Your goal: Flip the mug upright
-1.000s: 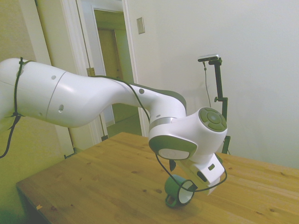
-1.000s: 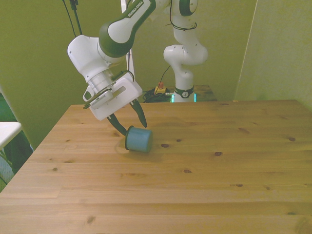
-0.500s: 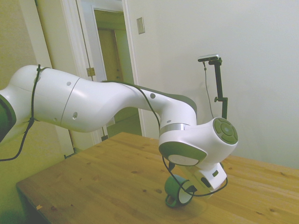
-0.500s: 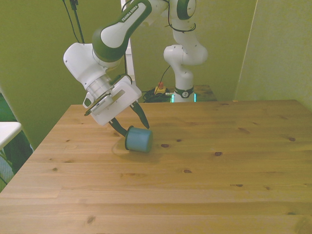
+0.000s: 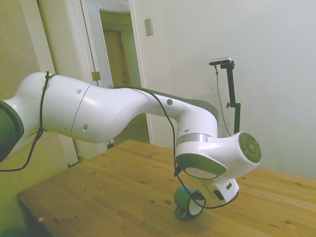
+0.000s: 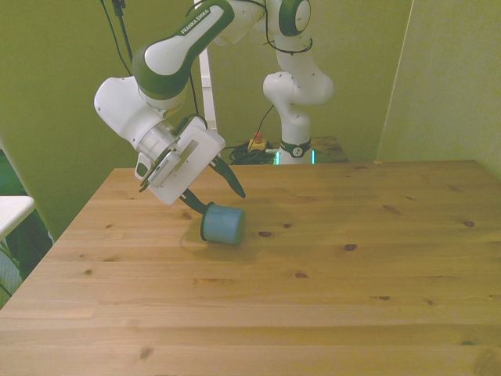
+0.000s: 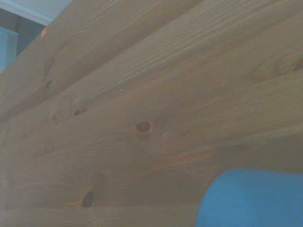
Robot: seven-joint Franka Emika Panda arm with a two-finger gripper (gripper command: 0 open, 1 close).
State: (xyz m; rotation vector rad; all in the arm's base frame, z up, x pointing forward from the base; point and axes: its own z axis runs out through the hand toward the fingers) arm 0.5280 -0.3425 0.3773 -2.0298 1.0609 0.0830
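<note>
Surface: wooden table (image 6: 329, 282) of light planks with visible grain and dark knots; the wrist view shows the same boards (image 7: 142, 94) close up and slightly blurred.
Background: plain pale walls; an open doorway (image 5: 116, 74) with white trim stands behind the table in the side view.
Mug: the mug (image 6: 222, 224) is a small blue-green cylinder lying on its side on the table, toward the front view's left. Its flat base faces right in the front view; in the side view the mug (image 5: 183, 198) shows a white interior and a small loop handle low against the table.
Wrist view: a smooth blue curved wall of the mug (image 7: 251, 198) fills one corner.
Arm: glossy white rounded shells with dark joint bands.
Gripper: the gripper (image 6: 221, 198) is tilted, its two dark tapered fingers spread apart; one tip sits at the mug's rim, the other is clear above it.
</note>
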